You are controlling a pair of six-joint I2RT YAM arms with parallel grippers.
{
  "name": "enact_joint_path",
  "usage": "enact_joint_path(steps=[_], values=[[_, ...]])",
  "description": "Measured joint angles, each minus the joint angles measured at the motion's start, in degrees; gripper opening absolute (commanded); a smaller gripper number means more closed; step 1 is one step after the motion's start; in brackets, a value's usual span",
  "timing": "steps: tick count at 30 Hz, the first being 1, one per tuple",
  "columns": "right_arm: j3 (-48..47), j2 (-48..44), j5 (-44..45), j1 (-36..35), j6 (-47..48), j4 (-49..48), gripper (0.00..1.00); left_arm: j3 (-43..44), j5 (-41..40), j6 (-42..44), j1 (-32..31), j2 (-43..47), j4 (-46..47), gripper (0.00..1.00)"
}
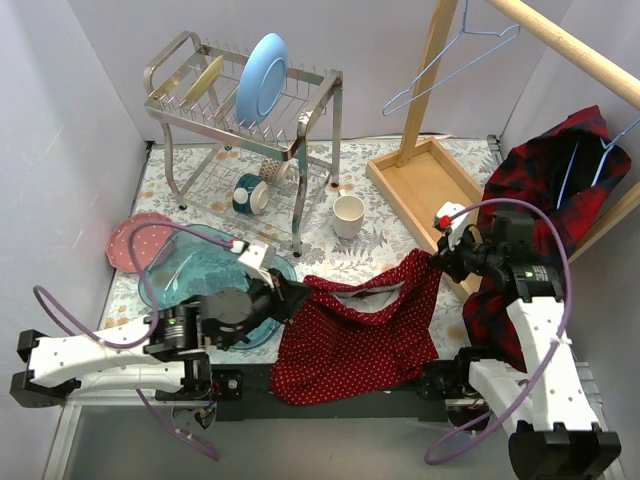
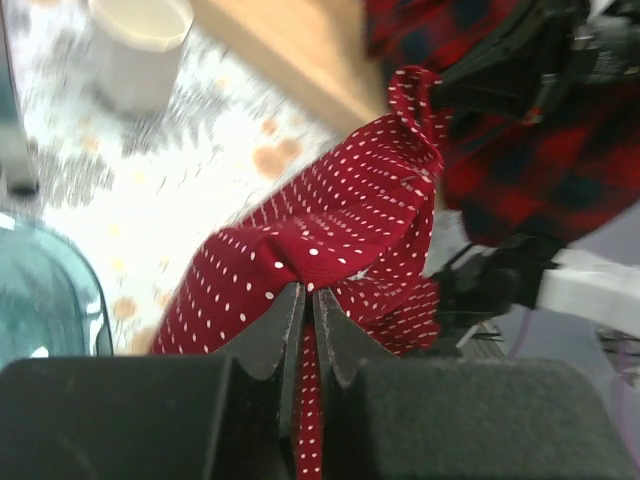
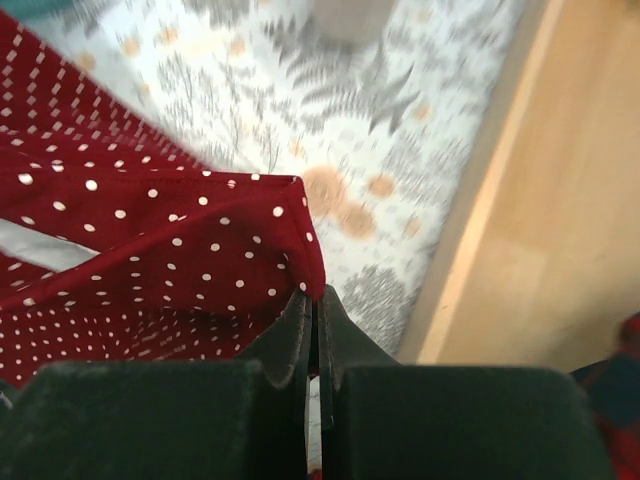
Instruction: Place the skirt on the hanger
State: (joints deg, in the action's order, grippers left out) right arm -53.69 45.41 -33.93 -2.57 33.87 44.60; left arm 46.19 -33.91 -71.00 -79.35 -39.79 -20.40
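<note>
Red polka-dot cloth, the skirt (image 1: 360, 330), is stretched between the two arms at the near middle of the counter (image 1: 385, 235). Its lower part spreads toward the near edge. The left pincer (image 1: 288, 296) is clenched on the skirt's upper left corner. The right pincer (image 1: 441, 263) is clamped on the upper right corner, just beside the wooden tray (image 1: 425, 180). A blue wire hanger (image 1: 452, 58) hangs from the wooden rail (image 1: 570, 45) at the far right, well apart from the skirt. A plaid shirt (image 1: 545, 185) hangs at the right.

No readable text, label, brand or number shows on anything
</note>
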Motion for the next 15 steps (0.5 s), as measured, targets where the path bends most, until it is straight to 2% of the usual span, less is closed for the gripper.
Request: enact_joint_path(steps=[3,6,15], values=[[6.1,2.4,2.1,-0.02,0.28,-1.73,0.01,-4.55,0.39,-5.18,2.78,-4.48,1.62,0.0],[9.01,4.17,3.1,-0.02,0.39,-4.37,0.01,-6.84,4.26,-8.22,9.16,-11.69,4.76,0.0],[11.93,11.96,5.75,-0.02,-1.75,-16.65,0.01,-9.92,18.25,-9.68,29.68,-25.64,16.26,0.0]])
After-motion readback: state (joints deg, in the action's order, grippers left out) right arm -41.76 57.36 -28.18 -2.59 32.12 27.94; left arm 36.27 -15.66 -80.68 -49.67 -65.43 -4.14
